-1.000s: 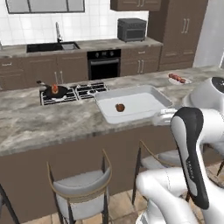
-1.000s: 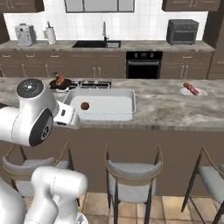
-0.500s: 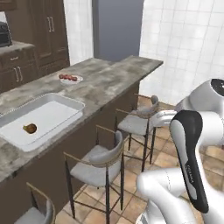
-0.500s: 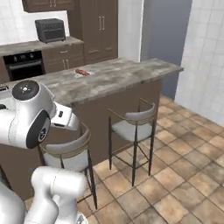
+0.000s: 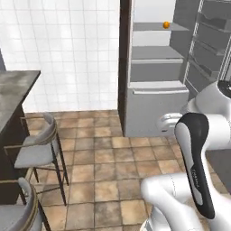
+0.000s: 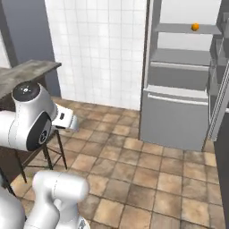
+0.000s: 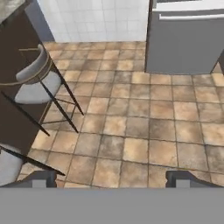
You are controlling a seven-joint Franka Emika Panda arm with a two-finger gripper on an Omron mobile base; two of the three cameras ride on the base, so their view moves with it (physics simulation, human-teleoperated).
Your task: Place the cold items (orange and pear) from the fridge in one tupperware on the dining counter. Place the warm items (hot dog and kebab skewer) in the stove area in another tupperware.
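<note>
Left base view showed the fridge (image 5: 155,67) standing open against the white tiled wall (image 5: 67,45), its door (image 5: 210,45) swung out to the right with shelves along its inner face. The orange (image 5: 166,25) sat on an upper shelf (image 5: 149,27) of the fridge, near the right end of that shelf, with nothing touching it. Below it came another shelf and then the closed grey lower drawer front (image 5: 155,110). The pear could not be made out in any of the views. The end of the dining worktop (image 5: 16,88) showed at the left edge, with two grey stools (image 5: 38,151) drawn up beside it on the brown tiled floor (image 5: 113,171). The robot's white arm (image 5: 198,149) rose at the lower right, well apart from the fridge.

In the right base view the orange (image 6: 195,27) lay on the same high shelf, toward its right side, and the worktop (image 6: 27,74) ended at the left behind the arm.

The hand view looked down at the floor tiles, with a stool (image 7: 37,81) at the left and the fridge's lower front (image 7: 188,41) at the upper right. The gripper (image 7: 111,179) was pointed at bare floor; its jaws stood wide apart, one fingertip (image 7: 41,178) at each side of the bottom of the view, and held nothing.
</note>
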